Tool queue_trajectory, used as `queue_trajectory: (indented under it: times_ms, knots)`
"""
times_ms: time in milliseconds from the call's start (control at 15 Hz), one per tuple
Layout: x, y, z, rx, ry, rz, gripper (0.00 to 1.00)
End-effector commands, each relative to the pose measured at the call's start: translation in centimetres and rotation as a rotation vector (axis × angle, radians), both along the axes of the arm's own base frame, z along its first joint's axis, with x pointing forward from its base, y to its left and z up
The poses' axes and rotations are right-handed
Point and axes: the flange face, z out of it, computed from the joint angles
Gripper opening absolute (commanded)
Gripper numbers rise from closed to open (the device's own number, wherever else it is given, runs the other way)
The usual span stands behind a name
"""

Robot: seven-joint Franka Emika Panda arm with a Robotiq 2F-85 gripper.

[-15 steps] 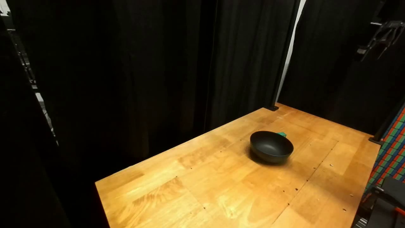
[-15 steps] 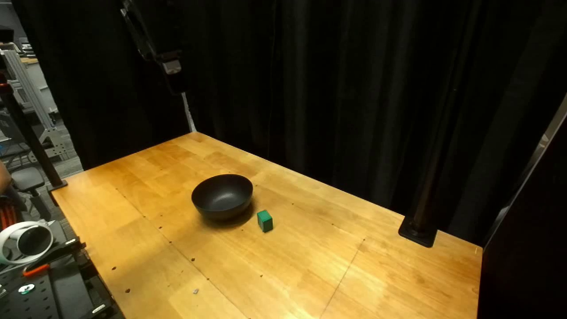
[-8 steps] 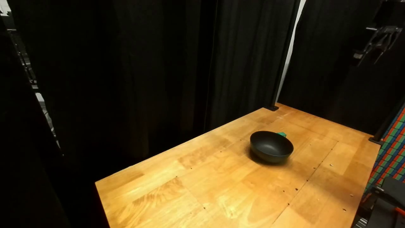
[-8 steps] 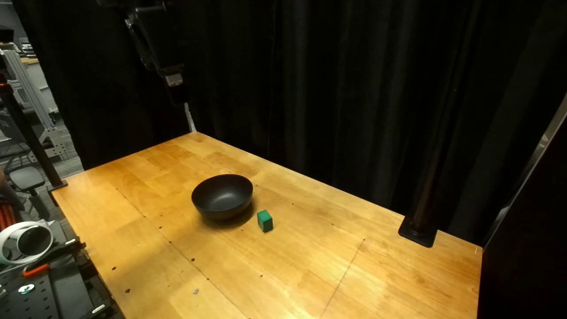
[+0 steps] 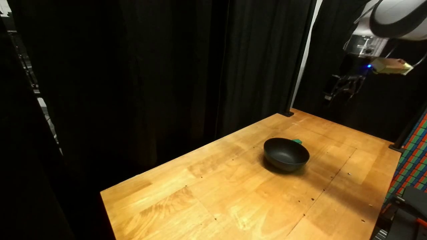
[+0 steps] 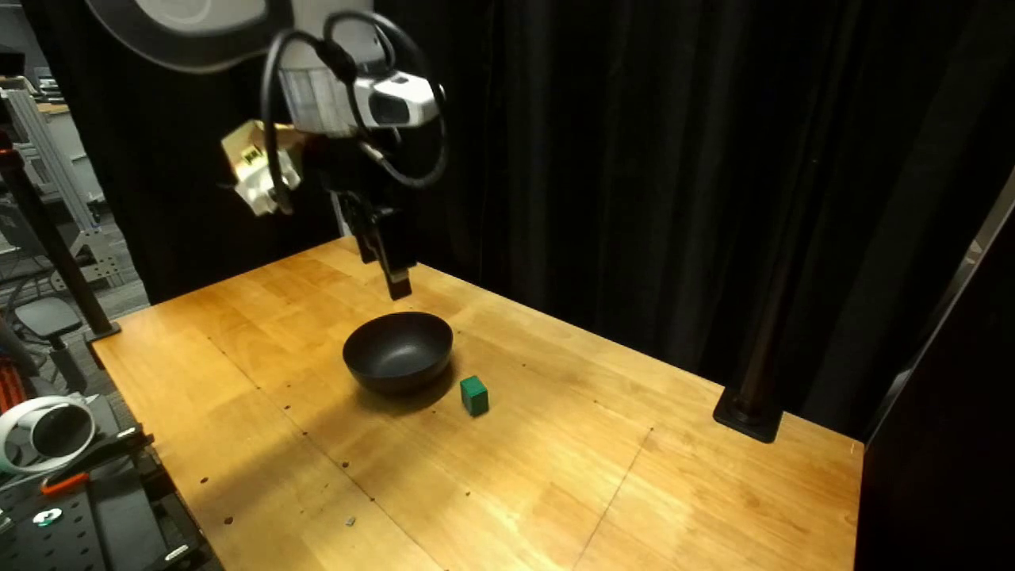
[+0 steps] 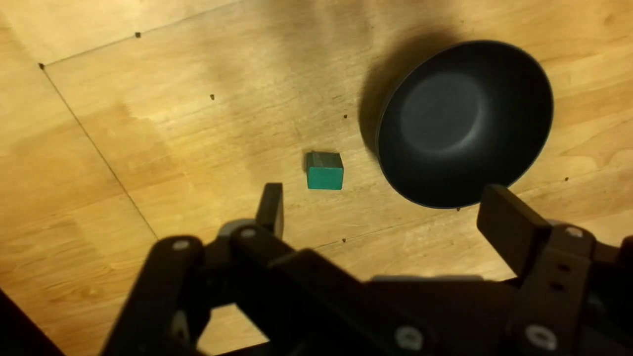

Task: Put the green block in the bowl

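Clearly, the black end effector (image 7: pixel 381 187) gapes; off-centre lowering could bump the round black bowl (image 7: pixel 465 123) near the green cuboid (image 7: pixel 325 175)

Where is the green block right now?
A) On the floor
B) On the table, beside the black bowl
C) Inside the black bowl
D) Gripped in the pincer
B: in the wrist view a strip of the wooden table shows between the green block and the black bowl, while the pincer is open and raised above them.
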Motion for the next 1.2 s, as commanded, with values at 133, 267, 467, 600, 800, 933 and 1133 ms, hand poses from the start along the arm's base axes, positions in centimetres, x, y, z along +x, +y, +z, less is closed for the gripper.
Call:
queue_trajectory:
  times_ms: [133, 267, 467, 600, 800, 933, 1133]
  knots:
    - [5.1, -1.9, -5.9, -0.018, -0.039, -0.055, 1.00]
    - [5.9, -2.5, -7.6, -0.011, -0.024, -0.071, 1.00]
    - [6.6, -3.2, -10.2, 0.016, 0.006, -0.097, 1.00]
    - [7.0, -3.5, -11.7, 0.033, 0.016, -0.121, 1.00]
    - [7.4, -3.7, -13.4, 0.040, 0.011, -0.138, 1.00]
    - [7.7, -3.6, -14.6, 0.041, 0.002, -0.148, 1.00]
    - [8.1, -3.2, -16.3, 0.042, -0.005, -0.149, 1.00]
